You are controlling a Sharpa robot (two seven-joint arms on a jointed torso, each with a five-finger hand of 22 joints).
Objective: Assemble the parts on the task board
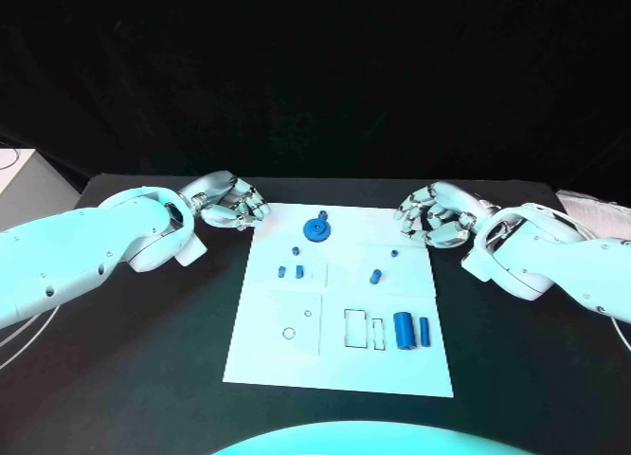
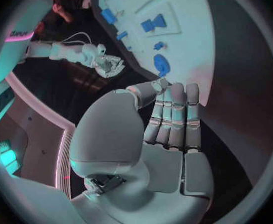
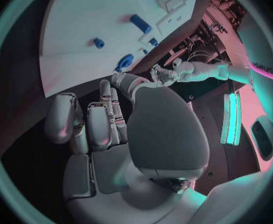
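The white task board (image 1: 275, 355) lies in the middle of the black table. A round blue part (image 1: 317, 227) sits at its far edge. Several small blue parts (image 1: 300, 271) lie in the board's middle, and two blue cylinders (image 1: 403, 333) lie side by side near its right edge. My left hand (image 1: 229, 202) hovers just off the board's far left corner, fingers partly curled and holding nothing. My right hand (image 1: 435, 213) hovers at the far right corner, also holding nothing. The left wrist view shows my left hand (image 2: 171, 119) with the round blue part (image 2: 161, 64) just beyond its fingertips. The right wrist view shows my right hand (image 3: 99, 119) with the round blue part (image 3: 125, 62) beyond it.
Rectangular outlines (image 1: 356, 327) and small circles (image 1: 288, 333) mark the board's near half. A white box (image 1: 15, 185) stands off the table's far left corner, and a pale object (image 1: 596, 204) lies at the far right edge.
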